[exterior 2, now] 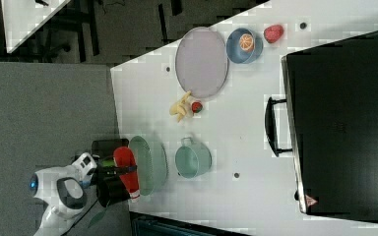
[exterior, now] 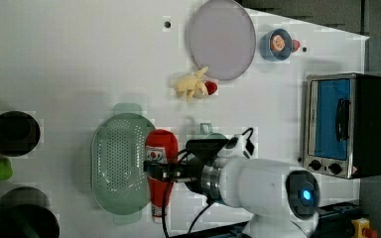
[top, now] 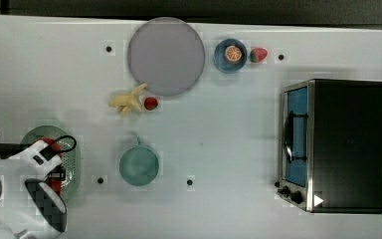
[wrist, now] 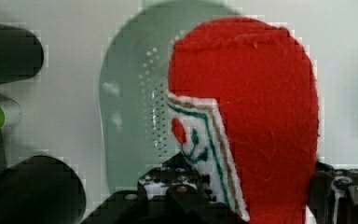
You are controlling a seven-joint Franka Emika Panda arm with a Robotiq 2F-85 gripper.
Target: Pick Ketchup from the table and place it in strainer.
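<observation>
The Ketchup is clamped in the gripper, its long axis parallel to the strainer, just at the strainer's right edge in the left view.

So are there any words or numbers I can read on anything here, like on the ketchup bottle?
No readable words or numbers.
Ketchup: white label has a red blob and green lines, no letters I can make out.
Toaster oven: a small white triangle mark near the knobs, no text.
In the right view, the oven's red triangle sticker is too small to read.
</observation>
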